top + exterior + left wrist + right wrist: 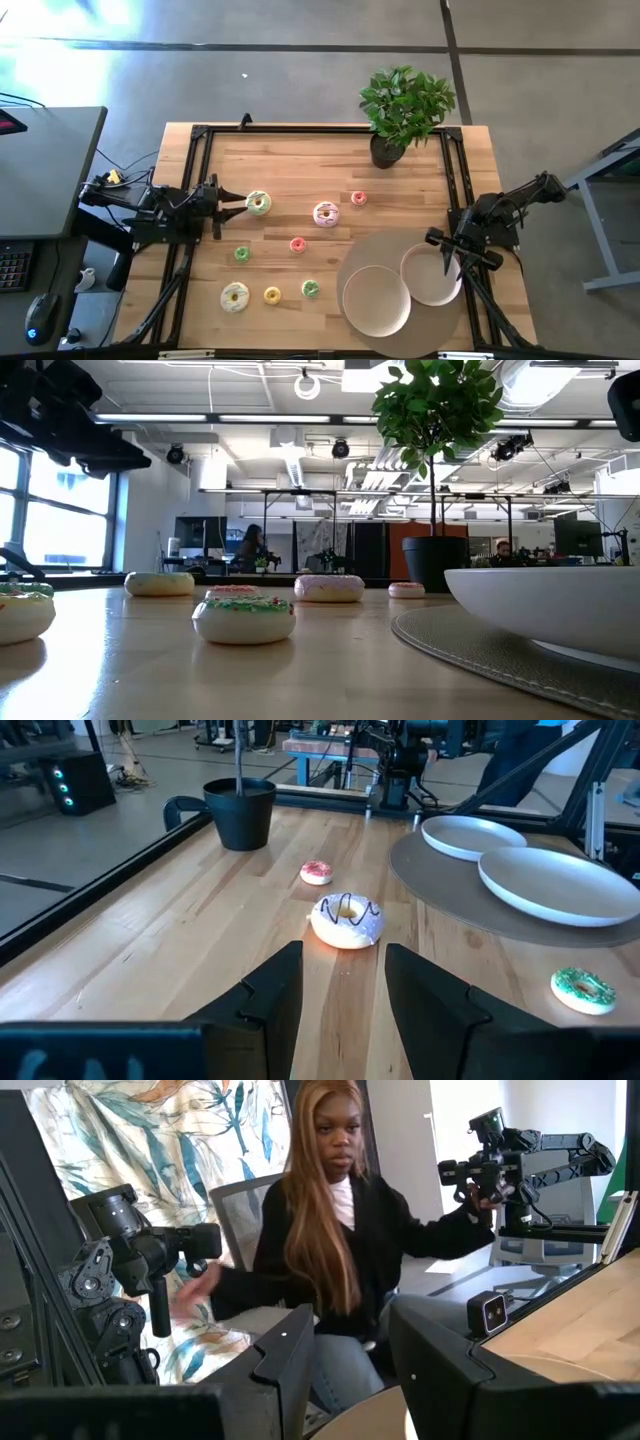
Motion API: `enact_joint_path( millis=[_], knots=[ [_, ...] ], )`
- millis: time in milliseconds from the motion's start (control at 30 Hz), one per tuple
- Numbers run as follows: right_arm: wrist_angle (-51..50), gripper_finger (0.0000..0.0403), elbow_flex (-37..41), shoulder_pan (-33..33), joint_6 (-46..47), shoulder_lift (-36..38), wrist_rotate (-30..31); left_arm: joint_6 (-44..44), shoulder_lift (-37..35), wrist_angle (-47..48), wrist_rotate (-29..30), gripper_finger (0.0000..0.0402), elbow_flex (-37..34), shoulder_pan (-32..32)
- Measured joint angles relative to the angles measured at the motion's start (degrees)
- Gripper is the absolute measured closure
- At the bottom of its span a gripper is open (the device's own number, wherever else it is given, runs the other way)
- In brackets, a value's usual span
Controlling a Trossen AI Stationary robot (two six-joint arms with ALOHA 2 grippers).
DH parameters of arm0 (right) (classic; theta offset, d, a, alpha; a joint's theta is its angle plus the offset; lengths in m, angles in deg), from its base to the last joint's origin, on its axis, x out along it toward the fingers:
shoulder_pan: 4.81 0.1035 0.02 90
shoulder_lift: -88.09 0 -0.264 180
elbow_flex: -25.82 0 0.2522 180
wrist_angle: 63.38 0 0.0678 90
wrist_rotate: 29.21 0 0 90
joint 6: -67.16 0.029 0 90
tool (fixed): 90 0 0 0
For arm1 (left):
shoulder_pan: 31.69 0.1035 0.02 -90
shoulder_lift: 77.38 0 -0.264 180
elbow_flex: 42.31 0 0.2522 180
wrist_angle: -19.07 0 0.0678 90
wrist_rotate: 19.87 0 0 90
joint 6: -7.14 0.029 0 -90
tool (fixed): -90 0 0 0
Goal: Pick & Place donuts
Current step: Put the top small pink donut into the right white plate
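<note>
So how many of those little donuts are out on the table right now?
8, none hidden that I can see: one at the left claw tips, a pink one mid-table, red ones, a green one, and three along the front.

both end effectors (343,990) (350,1355) hover with fingers parted.

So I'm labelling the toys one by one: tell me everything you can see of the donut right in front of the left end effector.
The white-iced donut is a larger toy ring with dark squiggly lines over pale icing and a yellowish centre. It lies flat on the wooden table, just ahead of the open left end effector, touching nothing else. A small pink donut lies beyond it.
</note>
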Motion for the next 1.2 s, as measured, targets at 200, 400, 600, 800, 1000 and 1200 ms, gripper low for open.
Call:
enact_joint_path(
  millis=[200, 400, 600, 800, 1000, 1200],
  knots=[
    [-0.36, 0.0272, -0.01, -0.03, -5.19, 0.00, -0.08, -3.79, 0.00, 0.15, -3.39, 0.0259, 0.00, 0.00],
    [-0.31, 0.0272, -0.01, -0.03, -9.02, 0.00, -0.07, -13.14, 0.00, 0.19, -4.97, 0.0259, 0.00, -0.02],
    [0.23, 0.0272, 0.00, -0.08, -15.27, 0.00, 0.92, -19.76, 0.00, 0.45, -4.85, 0.0259, 0.00, 0.00],
    [1.47, 0.0272, 0.01, -0.10, -22.39, 0.02, 4.13, -22.56, 0.00, 2.75, -4.89, 0.0259, 0.00, 0.00],
    [2.35, 0.0272, -0.01, -0.10, -12.42, 0.02, 4.11, -23.06, 0.02, 3.55, -4.82, 0.0259, 0.00, 0.00],
    [5.41, 0.0272, -0.01, -0.10, -9.86, 0.02, 8.90, -23.04, 0.02, 3.51, -4.79, 0.0259, 0.00, 0.00]
  ],
)
